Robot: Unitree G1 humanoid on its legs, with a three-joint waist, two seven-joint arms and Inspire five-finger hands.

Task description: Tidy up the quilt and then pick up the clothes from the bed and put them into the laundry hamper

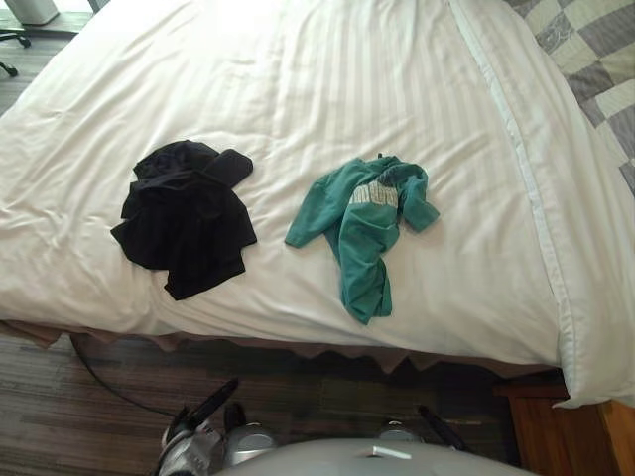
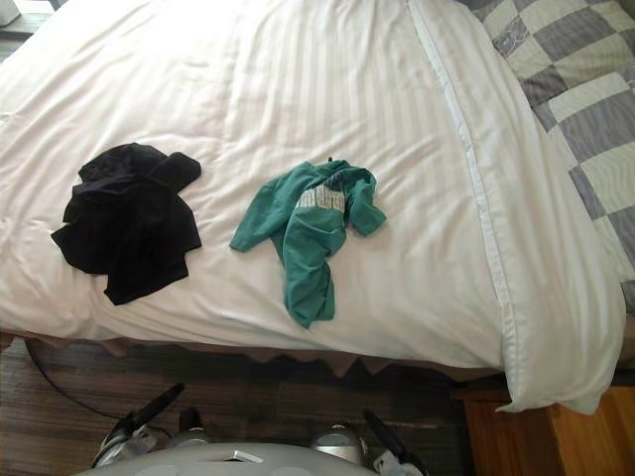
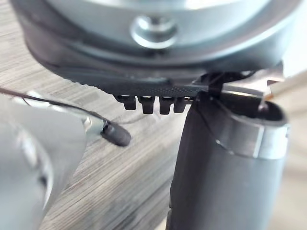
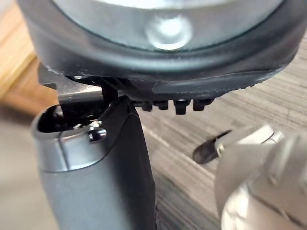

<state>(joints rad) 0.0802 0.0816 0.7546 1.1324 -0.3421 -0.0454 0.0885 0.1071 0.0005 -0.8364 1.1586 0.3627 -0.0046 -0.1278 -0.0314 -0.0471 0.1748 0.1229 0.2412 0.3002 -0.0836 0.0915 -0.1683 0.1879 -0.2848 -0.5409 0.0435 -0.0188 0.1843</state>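
Left hand (image 3: 86, 64): hangs low at the robot's left side, off the bed (image 1: 417, 359), over the wood-grain floor (image 3: 120, 187). Fingers (image 3: 149, 103) straight in a row, thumb (image 3: 225, 177) standing clear of them. The hand is spread apart and holds nothing.

Right hand (image 4: 216, 72): same posture at the robot's right side. Fingers straight, thumb apart from them, nothing held.

Both hands sit below the near edge of the bed, well apart from the clothes.

Quilt (image 1: 337, 89): white, faintly striped, spread across the bed. Shallow creases, mostly toward the robot's left. Its banded edge runs from the far side down to the near right, where a corner (image 1: 600, 372) droops over the bed's edge. Past that edge, on the right, a grey-and-white checked cover (image 2: 580, 69) lies exposed.

Black clothes (image 1: 184, 218): crumpled heap on the quilt, near-left area.

Green shirt (image 1: 362, 233): crumpled on the quilt near the middle, pale printed panel on the chest, one sleeve out to the left, lower part pointing toward the near edge.

The two items lie apart, with bare quilt between them.

Wooden furniture (image 1: 571, 431): on the floor at the near right, under the drooping corner
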